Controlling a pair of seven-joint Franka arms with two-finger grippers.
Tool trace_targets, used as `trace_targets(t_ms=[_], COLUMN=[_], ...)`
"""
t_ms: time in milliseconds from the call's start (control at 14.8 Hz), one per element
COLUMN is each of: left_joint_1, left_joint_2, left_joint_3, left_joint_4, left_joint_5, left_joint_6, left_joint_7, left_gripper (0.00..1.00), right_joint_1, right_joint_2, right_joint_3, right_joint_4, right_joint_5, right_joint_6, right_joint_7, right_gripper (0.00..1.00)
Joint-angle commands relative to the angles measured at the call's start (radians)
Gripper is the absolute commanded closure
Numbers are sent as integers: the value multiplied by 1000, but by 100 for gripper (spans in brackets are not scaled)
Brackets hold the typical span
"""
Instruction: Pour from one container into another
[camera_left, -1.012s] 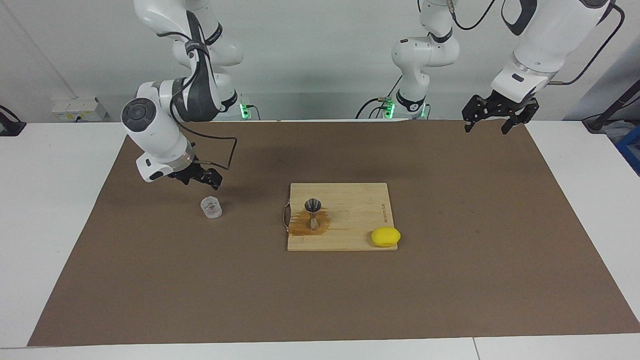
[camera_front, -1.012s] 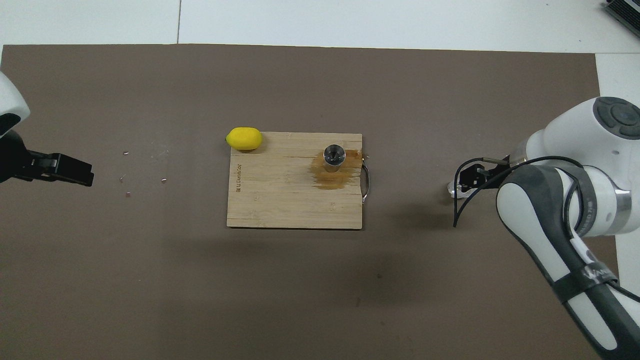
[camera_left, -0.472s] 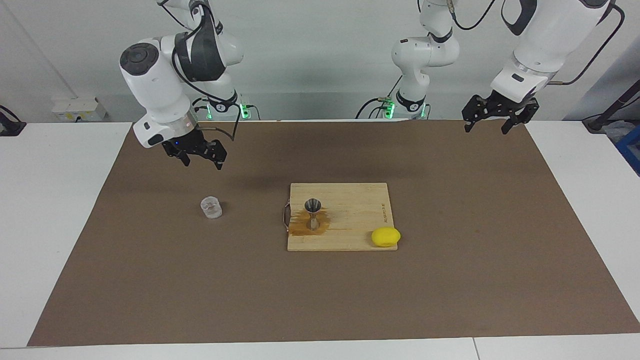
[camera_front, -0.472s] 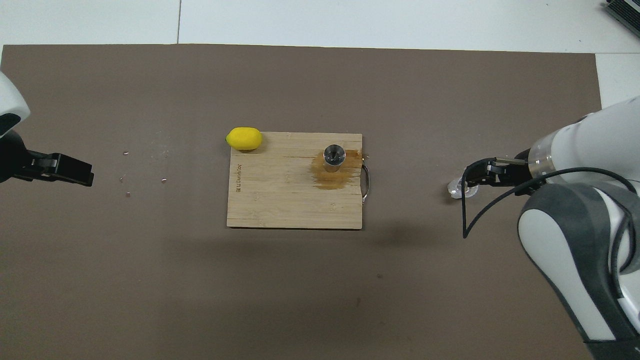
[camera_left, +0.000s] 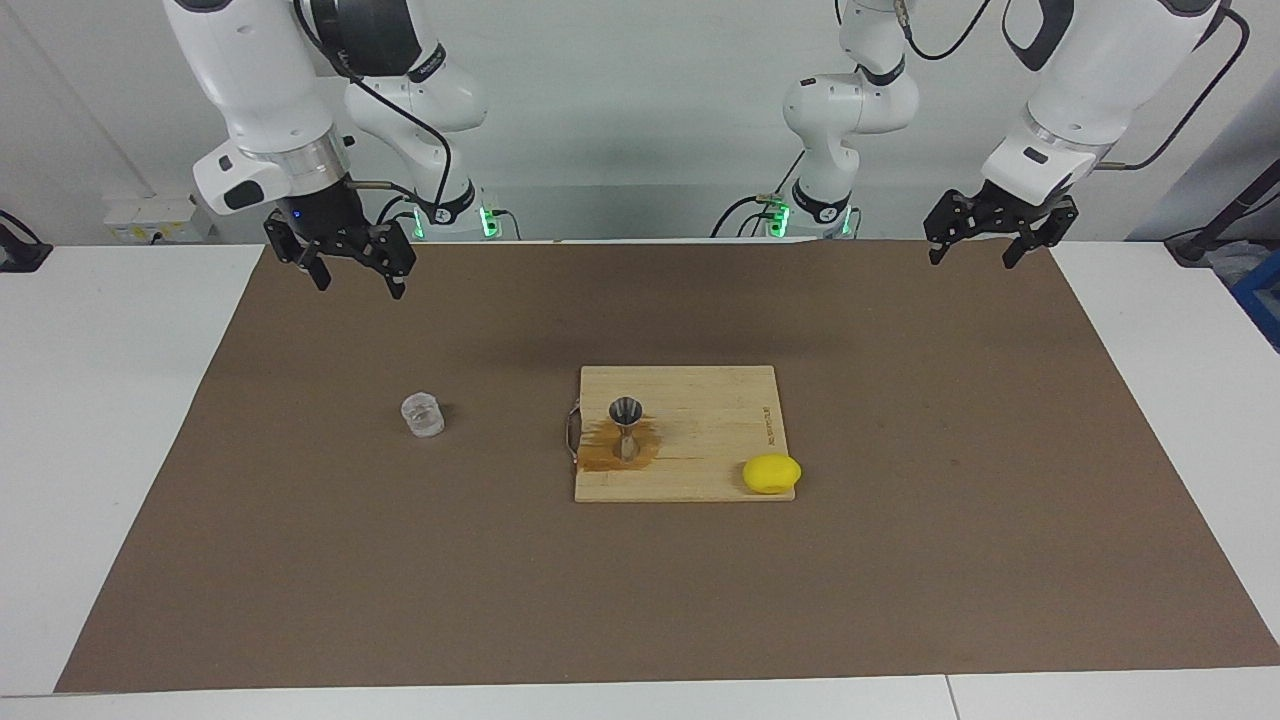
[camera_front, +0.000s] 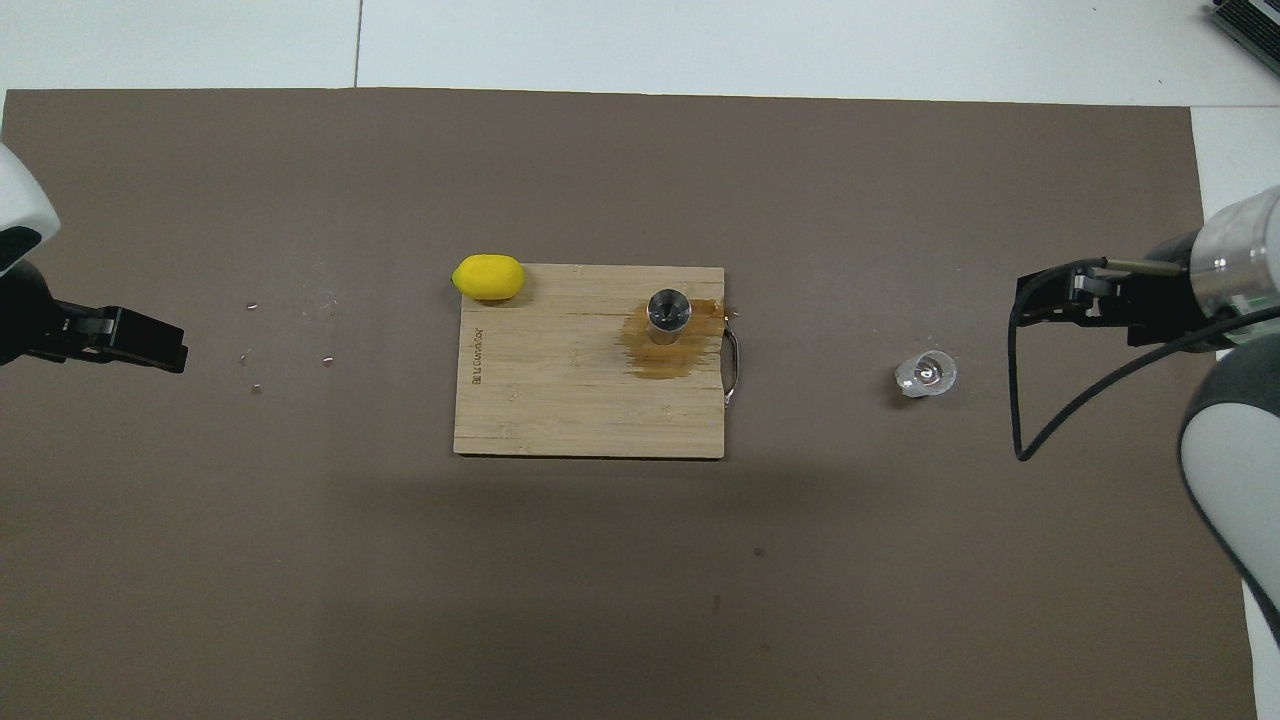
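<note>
- The glass tumbler is seen upright on the brown mat, toward the right arm's end of the table, well apart from the wooden board.
- The steel jigger is set upright on the board, in a brown wet stain near the board's handle end.
- A yellow lemon is laid at the board's corner farthest from the robots, toward the left arm's end.
- The right gripper is held raised over the mat, jaws spread, nothing grasped.
- The left gripper is kept waiting over the mat's edge near its base, jaws released and empty.
</note>
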Motion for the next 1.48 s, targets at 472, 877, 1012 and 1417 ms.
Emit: trace_targets(t_ms=[472, 877, 1012, 1417], left_joint_1=[13, 13, 13, 13], left_joint_2=[-20, -20, -20, -20], left_joint_3=[-10, -10, -10, -10], left_joint_4=[-10, -10, -10, -10], left_joint_5=[-6, -6, -6, -6], left_joint_6=[-13, -15, -13, -13], left_joint_7=[-8, -8, -8, -8], left_gripper=[0, 0, 0, 0], right_joint_1=[-19, -8, -8, -6], right_joint_2=[38, 13, 10, 2], right_joint_3=[-3, -3, -3, 0], right_joint_4=[74, 28, 19, 3], right_joint_5=[-11, -11, -13, -14], right_joint_6=[-98, -107, -99, -89], right_joint_7=[-46, -46, -46, -49], right_gripper=[0, 0, 0, 0])
